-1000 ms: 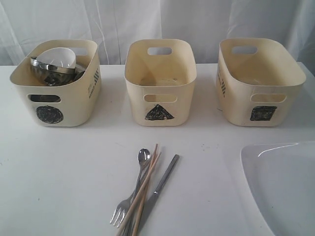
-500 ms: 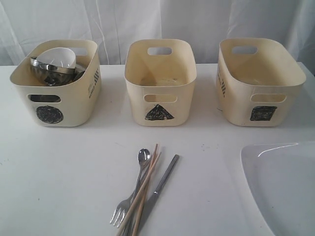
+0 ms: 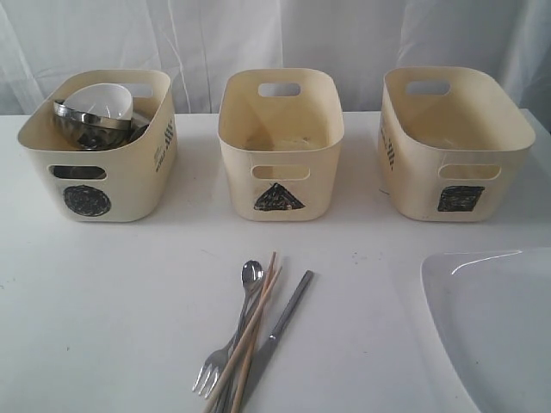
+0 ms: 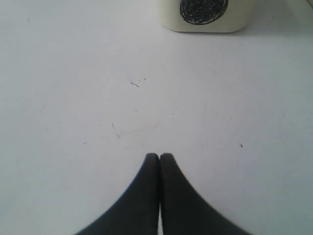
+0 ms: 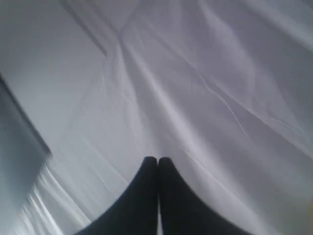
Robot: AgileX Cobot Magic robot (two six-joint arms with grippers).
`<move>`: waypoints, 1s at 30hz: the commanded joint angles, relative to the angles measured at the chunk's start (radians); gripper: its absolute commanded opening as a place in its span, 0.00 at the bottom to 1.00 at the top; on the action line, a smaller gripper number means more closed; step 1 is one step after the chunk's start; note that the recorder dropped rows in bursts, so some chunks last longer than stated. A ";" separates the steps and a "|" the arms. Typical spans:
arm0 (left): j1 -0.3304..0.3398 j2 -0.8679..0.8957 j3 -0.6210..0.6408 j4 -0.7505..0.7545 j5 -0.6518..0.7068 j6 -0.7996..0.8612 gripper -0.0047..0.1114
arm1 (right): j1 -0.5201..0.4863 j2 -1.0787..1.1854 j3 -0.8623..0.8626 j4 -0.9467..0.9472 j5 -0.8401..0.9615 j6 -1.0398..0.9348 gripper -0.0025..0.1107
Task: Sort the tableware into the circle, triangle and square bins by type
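Exterior view: black circle (image 3: 86, 200), triangle (image 3: 277, 197), square (image 3: 459, 198) labels

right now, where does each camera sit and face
Exterior: raised at the near side of the table, looking down at the circle bin, triangle bin and square bin; no robot part shows.
Left wrist: on the left arm, facing down at the table toward the circle bin; shut left end effector shows.
Right wrist: on the right arm, facing creased white cloth; shut right end effector shows.
Shared: the circle bin, in exterior and left wrist.
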 commanded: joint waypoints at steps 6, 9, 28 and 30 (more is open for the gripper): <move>0.002 -0.004 0.010 -0.006 0.006 0.004 0.04 | 0.002 0.550 -0.448 -0.432 -0.132 0.048 0.02; 0.002 -0.004 0.010 -0.006 0.006 0.004 0.04 | 0.002 0.968 -0.627 -1.156 -0.046 0.657 0.02; 0.002 -0.004 0.010 -0.004 0.001 0.004 0.04 | 0.589 1.505 -0.895 -2.081 0.879 1.172 0.02; 0.002 -0.004 0.010 -0.004 0.001 0.004 0.04 | 0.622 1.529 -0.895 -1.946 1.133 0.949 0.02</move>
